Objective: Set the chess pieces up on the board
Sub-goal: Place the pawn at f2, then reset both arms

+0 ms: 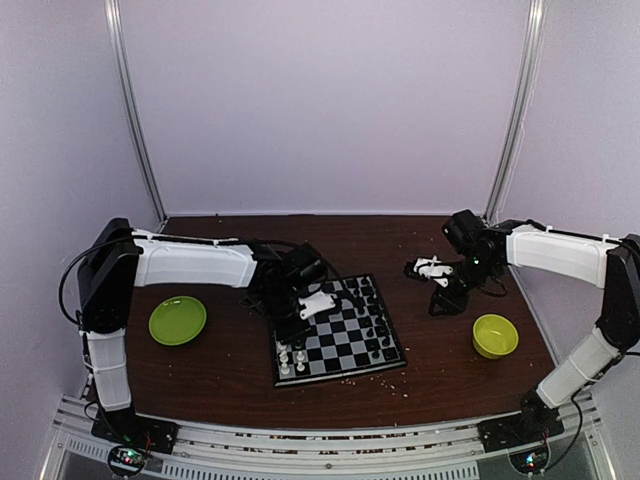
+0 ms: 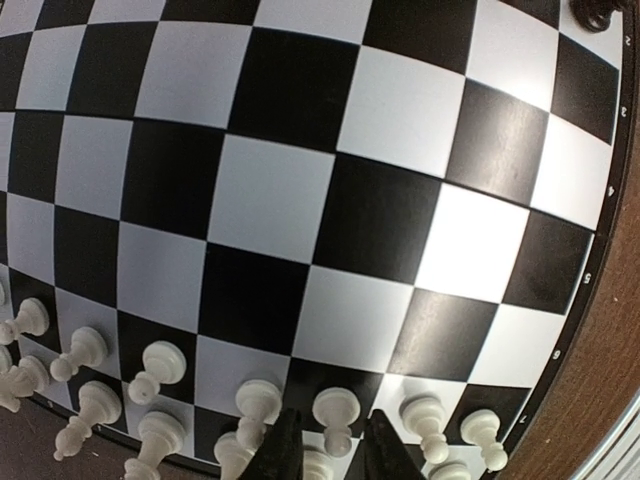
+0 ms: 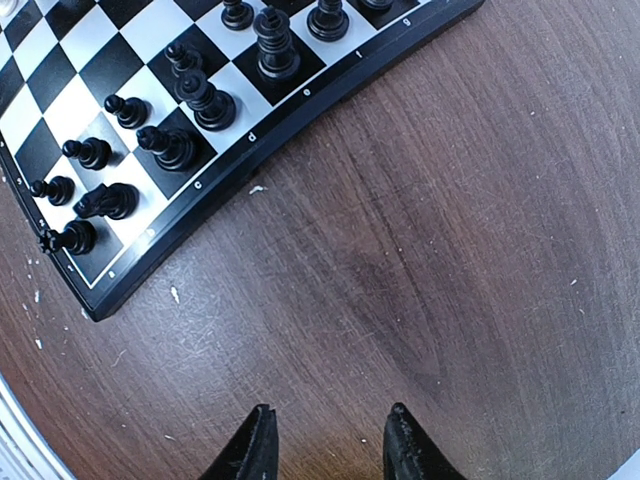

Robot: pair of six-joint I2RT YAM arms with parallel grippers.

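The board [image 1: 340,374] lies in the middle of the brown table. White chess pieces [image 1: 290,358] stand along its near-left edge and black ones [image 1: 375,320] along its right edge. My left gripper [image 1: 295,335] hangs low over the white rows. In the left wrist view its open jaws [image 2: 335,440] flank a standing white pawn [image 2: 336,410] with a gap on each side. More white pawns [image 2: 160,365] line that edge of the board [image 2: 270,200]. My right gripper [image 1: 440,300] is open over bare table right of the board, with nothing between its fingertips [image 3: 328,440]. Black pieces [image 3: 200,100] show beyond it.
A lime-green plate [image 1: 177,320] sits left of the board and a lime-green bowl [image 1: 494,335] at the right. Pale crumbs [image 3: 175,295] dot the table near the board's rim [image 3: 230,215]. Metal frame posts and walls enclose the back and sides.
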